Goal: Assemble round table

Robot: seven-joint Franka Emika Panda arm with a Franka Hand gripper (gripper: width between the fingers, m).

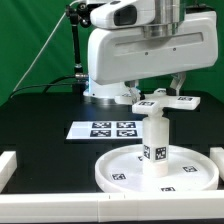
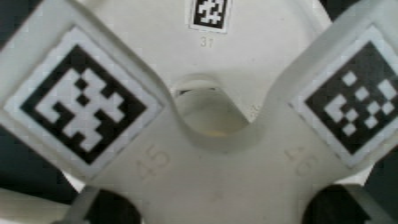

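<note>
Round table parts sit toward the front of the black counter (image 1: 40,110), under the Franka arm (image 1: 125,50). The arm's white bulk leans in from the back. Its wrist is turned straight down, so the pincer (image 1: 160,92) hangs directly over the kit.

The rimmed round disc (image 1: 120,172) lies flat, its rim up. Behind it, toward the exterior view's left, the marker board (image 1: 105,128) lies flat on the counter. The cylinder leg (image 1: 155,142) stands upright at the disc's middle with its long axis vertical and a tag facing the camera.

At the leg's top the cross-shaped foot piece (image 1: 168,101) lies level, its arms spread horizontally. Whether it touches the leg cannot be told. The pincer grips this foot piece, one finger on each side.

In the wrist view the foot piece (image 2: 107,110) fills the frame. Two tagged arms splay in a V around the central hub (image 2: 210,112), and dark fingertips (image 2: 103,207) flank the white plastic.
</note>
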